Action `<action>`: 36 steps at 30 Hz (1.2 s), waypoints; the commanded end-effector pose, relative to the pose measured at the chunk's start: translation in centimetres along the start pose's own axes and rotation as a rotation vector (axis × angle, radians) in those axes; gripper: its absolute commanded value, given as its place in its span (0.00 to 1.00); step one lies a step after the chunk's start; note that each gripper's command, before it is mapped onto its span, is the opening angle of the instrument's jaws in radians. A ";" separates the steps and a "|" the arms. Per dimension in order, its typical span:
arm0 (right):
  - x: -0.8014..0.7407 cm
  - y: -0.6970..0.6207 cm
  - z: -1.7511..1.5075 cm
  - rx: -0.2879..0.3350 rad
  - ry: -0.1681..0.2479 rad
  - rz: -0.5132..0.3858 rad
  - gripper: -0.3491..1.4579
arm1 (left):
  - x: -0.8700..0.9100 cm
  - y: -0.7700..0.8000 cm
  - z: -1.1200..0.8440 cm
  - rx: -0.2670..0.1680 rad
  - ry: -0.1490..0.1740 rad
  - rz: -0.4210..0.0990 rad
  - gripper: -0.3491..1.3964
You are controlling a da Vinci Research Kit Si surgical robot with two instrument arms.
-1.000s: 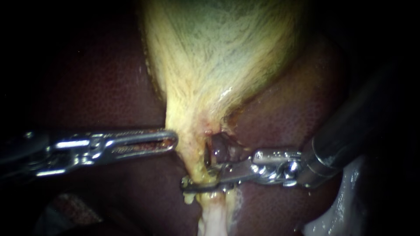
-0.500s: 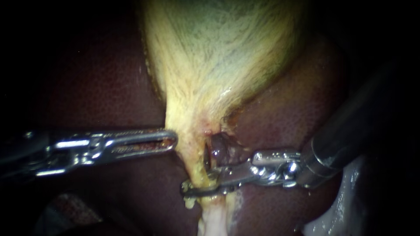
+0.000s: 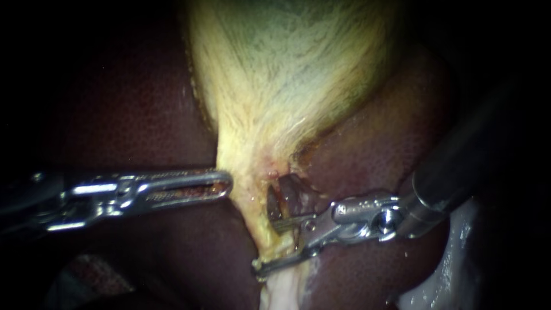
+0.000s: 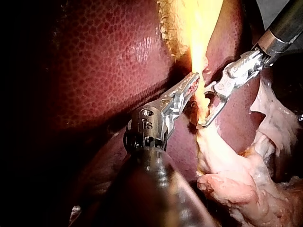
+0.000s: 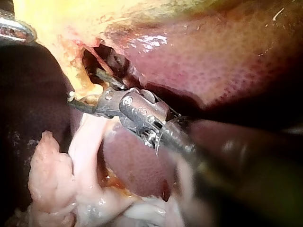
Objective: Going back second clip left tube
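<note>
The yellow-green gallbladder point(image 3: 287, 69) narrows downward into a yellow tube point(image 3: 259, 227), left of a dark window point(image 3: 274, 202) in the tissue. My right instrument point(image 3: 265, 245) comes in from the right with its jaws open. One jaw lies by the window and the other lower down, with the tube in the gap between them. The right wrist view shows the same straddle point(image 5: 85, 86). I see no clip clearly. My left instrument point(image 3: 227, 185) is shut on the gallbladder's neck edge, and the left wrist view point(image 4: 191, 84) shows it pinching the yellow strand.
Dark red liver point(image 3: 126, 115) surrounds the gallbladder on both sides. Pale fatty tissue point(image 3: 281, 293) hangs below the tube, and more whitish tissue point(image 3: 447, 275) lies under the right shaft. In the left wrist view my right instrument point(image 4: 206, 106) stands close beside the left jaws.
My right instrument's jaws, which lay closed across the tube, have opened; the lower jaw has dropped and the instrument has drawn slightly back to the right. The left instrument has not moved.
</note>
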 end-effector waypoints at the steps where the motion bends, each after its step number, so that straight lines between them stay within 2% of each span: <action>1: 0.01 0.00 0.00 -0.008 0.004 -0.010 0.52 | 0.00 0.00 0.00 0.000 0.000 0.000 0.00; 5: 0.01 0.00 0.00 -0.051 0.019 -0.018 0.52 | 0.00 0.00 0.00 0.000 0.000 0.000 0.00; 17: 0.04 -0.03 -0.10 -0.040 0.022 -0.072 0.52 | 0.00 0.01 -0.02 0.001 0.000 0.001 0.00; 25: 0.08 -0.18 -0.65 -0.017 0.023 -0.122 0.52 | 0.00 0.02 -0.02 0.001 0.001 0.001 0.00; 29: 0.09 -0.26 -0.94 -0.012 0.021 -0.182 0.52 | 0.00 0.05 -0.01 -0.001 -0.001 0.000 0.00; 36: 0.21 -0.29 -1.40 -0.052 0.014 -0.304 0.52 | -0.02 0.11 0.01 -0.004 -0.002 0.000 0.00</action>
